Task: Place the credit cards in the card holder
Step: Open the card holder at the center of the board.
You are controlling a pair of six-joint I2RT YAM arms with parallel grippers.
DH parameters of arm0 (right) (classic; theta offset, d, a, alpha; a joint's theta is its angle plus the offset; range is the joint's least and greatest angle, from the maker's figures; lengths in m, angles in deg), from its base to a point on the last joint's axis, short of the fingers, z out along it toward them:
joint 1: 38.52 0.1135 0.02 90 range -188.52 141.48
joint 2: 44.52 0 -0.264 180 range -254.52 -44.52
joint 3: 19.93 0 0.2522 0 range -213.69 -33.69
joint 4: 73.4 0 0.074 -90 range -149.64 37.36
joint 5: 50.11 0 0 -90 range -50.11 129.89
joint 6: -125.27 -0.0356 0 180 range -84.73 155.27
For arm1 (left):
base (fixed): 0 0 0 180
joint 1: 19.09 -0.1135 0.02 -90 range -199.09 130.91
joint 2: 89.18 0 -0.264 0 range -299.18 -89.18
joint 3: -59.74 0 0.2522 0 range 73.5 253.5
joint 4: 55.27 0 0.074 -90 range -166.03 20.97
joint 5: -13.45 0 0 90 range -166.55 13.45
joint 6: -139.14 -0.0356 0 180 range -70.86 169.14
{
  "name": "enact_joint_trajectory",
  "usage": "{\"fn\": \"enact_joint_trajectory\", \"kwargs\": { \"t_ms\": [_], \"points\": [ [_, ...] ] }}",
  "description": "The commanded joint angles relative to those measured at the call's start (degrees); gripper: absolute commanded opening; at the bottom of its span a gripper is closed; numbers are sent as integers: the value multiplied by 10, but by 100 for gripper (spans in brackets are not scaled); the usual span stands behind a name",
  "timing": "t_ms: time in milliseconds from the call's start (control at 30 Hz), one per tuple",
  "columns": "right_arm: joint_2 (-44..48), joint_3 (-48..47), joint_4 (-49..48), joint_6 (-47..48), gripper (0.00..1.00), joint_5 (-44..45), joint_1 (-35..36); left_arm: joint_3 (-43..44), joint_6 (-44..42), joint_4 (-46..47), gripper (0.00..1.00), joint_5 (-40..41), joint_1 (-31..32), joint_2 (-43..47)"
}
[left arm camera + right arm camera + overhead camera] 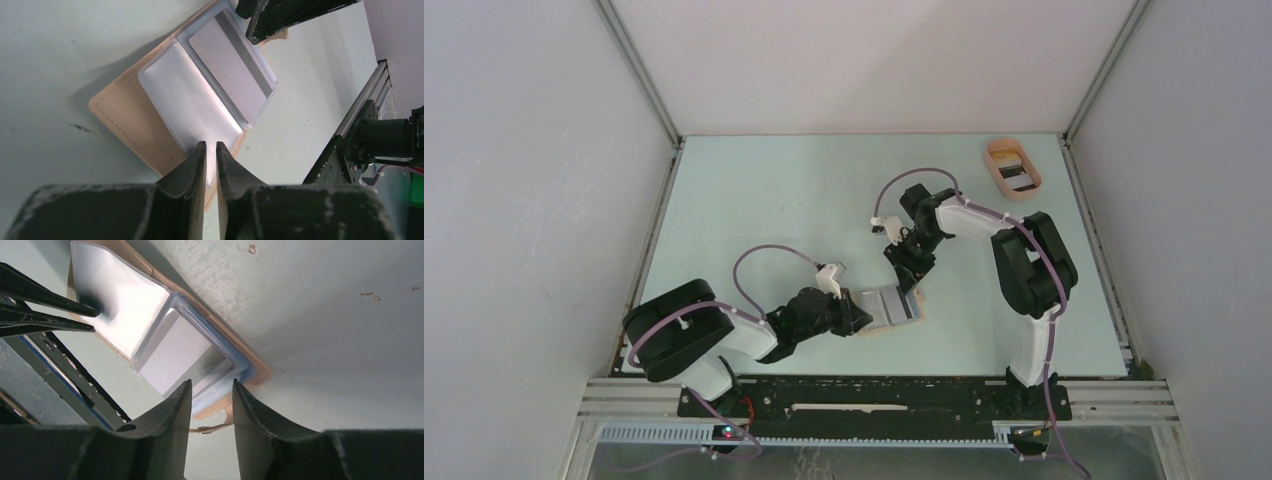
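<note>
The tan card holder [876, 328] lies open on the table between the arms. Its clear sleeves are fanned out in the left wrist view [135, 125]. A white card with a grey stripe [232, 65] sits in a sleeve, also seen in the right wrist view [177, 352]. A clear sleeve's edge looks blue there. My left gripper [211, 145] is shut on the edge of a clear sleeve [185, 100]. My right gripper [211, 386] is open and empty, just above the holder's far edge and snap tab [210, 429]. Both grippers show in the top view, left [856, 315] and right [911, 276].
A peach oval tray [995, 172] stands at the back right and holds cards with dark stripes [1016, 172]. White walls close in the table on three sides. The metal frame rail [874, 395] runs along the near edge.
</note>
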Motion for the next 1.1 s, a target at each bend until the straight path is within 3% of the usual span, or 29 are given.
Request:
{"fn": "enact_joint_trajectory", "kwargs": {
  "t_ms": [0, 500, 1067],
  "points": [
    [-2, -4, 10, 7, 44, -12, -4, -5, -9, 29, 17, -8, -6, -5],
    [-44, -14, 37, 3, 45, -78, -14, -5, -7, 38, 18, -16, -10, -14],
    [-42, -35, 77, 19, 37, -195, -39, -11, -3, 62, 21, -29, -16, -21]
  ]
}}
